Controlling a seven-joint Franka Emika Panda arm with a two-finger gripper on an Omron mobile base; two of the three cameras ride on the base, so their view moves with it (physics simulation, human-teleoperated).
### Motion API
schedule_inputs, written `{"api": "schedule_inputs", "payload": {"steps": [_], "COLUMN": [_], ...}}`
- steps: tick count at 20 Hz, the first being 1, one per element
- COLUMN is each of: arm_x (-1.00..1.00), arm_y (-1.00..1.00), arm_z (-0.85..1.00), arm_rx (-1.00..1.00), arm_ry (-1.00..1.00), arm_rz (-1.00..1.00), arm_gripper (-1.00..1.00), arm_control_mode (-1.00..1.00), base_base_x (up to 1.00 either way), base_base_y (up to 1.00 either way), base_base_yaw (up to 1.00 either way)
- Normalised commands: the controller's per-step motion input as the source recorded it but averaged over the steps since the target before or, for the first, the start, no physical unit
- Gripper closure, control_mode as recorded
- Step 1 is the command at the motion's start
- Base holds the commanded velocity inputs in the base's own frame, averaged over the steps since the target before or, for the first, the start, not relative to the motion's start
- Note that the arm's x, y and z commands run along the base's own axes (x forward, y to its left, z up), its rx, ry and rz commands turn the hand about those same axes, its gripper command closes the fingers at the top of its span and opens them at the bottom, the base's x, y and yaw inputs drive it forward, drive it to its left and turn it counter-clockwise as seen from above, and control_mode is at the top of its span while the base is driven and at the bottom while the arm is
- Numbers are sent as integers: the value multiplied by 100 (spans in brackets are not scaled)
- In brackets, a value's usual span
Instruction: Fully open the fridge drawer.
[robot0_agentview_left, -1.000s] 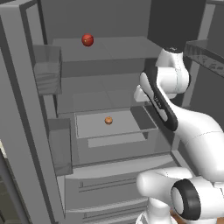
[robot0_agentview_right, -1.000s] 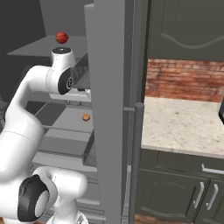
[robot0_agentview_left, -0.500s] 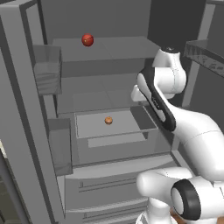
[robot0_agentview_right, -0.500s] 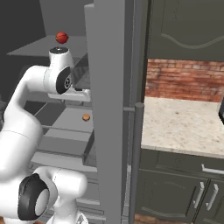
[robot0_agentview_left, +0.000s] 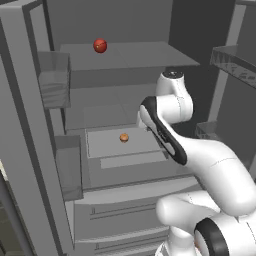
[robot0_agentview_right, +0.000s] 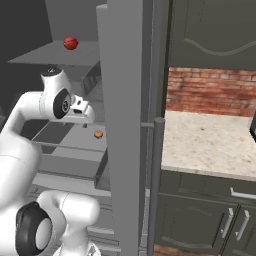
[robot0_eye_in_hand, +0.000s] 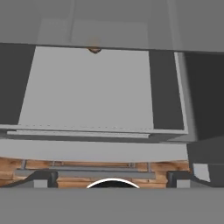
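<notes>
1. We see the fridge drawer (robot0_agentview_left: 125, 147) pulled partway out from the middle of the open fridge, below the shelves and above the wide grey front panels (robot0_agentview_left: 120, 215).
2. A small orange ball (robot0_agentview_left: 123, 137) lies on the drawer's floor toward its back; in the hand view it (robot0_eye_in_hand: 94, 49) peeks out at the far edge of the tray (robot0_eye_in_hand: 87, 87).
3. A red ball (robot0_agentview_left: 100, 45) rests on the upper shelf (robot0_agentview_left: 135, 54).
4. Our end effector (robot0_agentview_right: 82, 111) hangs above the drawer's right side, apart from the front lip (robot0_eye_in_hand: 92, 151); its fingers are spread.
5. Translucent bins (robot0_agentview_left: 52, 80) sit on the left door.
6. In the right base view, a speckled surface (robot0_agentview_right: 210, 142) lies before a brick wall (robot0_agentview_right: 210, 90).
</notes>
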Motion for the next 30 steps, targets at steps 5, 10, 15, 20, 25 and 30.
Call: {"api": "schedule_inputs", "payload": {"steps": [5, 10, 15, 20, 25, 30], "arm_x": [8, 19, 35, 32, 36, 31], "arm_y": [39, 31, 23, 11, 7, 0], "arm_z": [-63, -38, -17, -32, -35, -36], "arm_rx": [0, 0, 0, 0, 0, 1], "arm_ry": [0, 0, 0, 0, 0, 0], "arm_rz": [0, 0, 0, 0, 0, 0], "arm_gripper": [-100, -100, -100, -100, -100, -100], "arm_control_mode": [-100, -100, -100, -100, -100, -100], "base_base_x": [0, 0, 0, 0, 0, 0], "base_base_y": [0, 0, 0, 0, 0, 0], "base_base_yaw": [0, 0, 0, 0, 0, 0]}}
